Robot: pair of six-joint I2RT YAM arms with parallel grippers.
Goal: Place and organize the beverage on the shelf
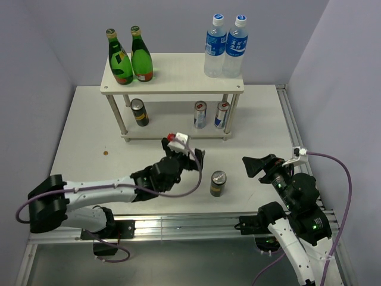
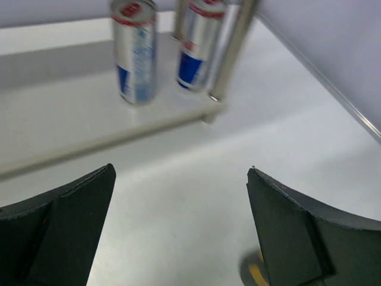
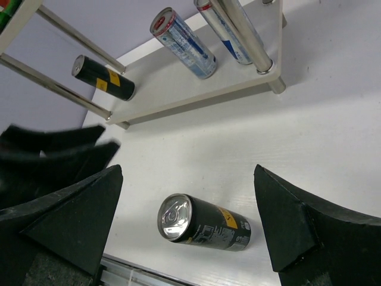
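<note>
The shelf (image 1: 178, 71) carries two green bottles (image 1: 131, 59) on the left of its top board. On its lower tier stand a black can (image 1: 140, 112) and two silver cans (image 1: 210, 114). A second black can (image 1: 218, 183) stands upright on the table in front of the shelf, free of both grippers. My left gripper (image 1: 184, 154) hangs open just left of that can, with nothing between its fingers (image 2: 309, 232). My right gripper (image 1: 247, 164) is open to the can's right and faces it. In the right wrist view the can (image 3: 205, 223) lies between the spread fingers (image 3: 292, 220), untouched.
Two clear water bottles with blue labels (image 1: 226, 47) stand on the right of the top board. The shelf's metal legs (image 2: 232, 50) rise beside the silver cans (image 2: 136, 50). A metal rail (image 1: 178, 223) runs along the table's near edge. Walls close in left, right and behind.
</note>
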